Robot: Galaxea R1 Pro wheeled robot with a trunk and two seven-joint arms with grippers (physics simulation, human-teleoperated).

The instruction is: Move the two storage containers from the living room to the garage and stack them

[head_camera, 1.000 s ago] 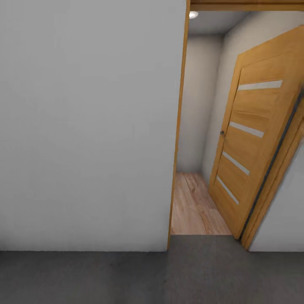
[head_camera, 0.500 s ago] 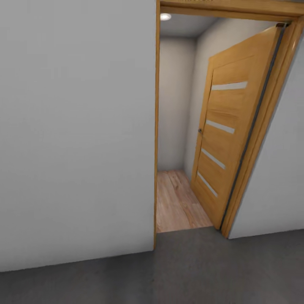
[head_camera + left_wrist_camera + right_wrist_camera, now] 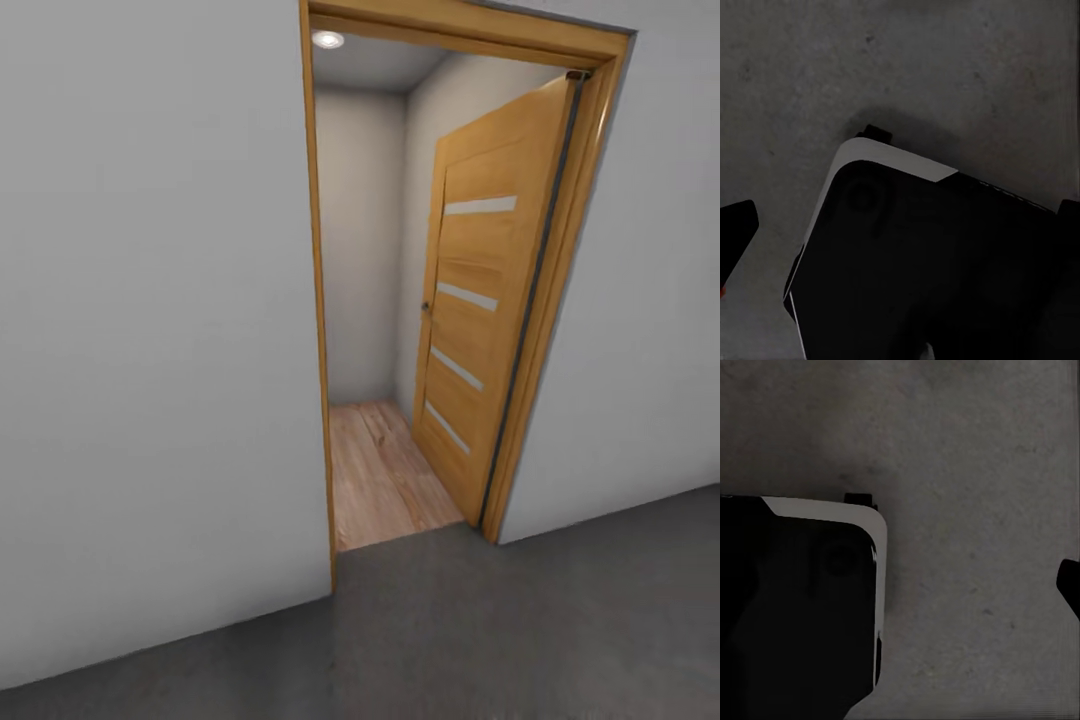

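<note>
The robot stands on the grey concrete floor (image 3: 520, 640) of the garage, facing an open wooden door (image 3: 475, 310) toward a wood-plank passage (image 3: 380, 470); no container is visible here, and I cannot tell either tool's state

An open wooden door (image 3: 470, 330) with pale slats stands in a white wall (image 3: 150, 330).
</note>
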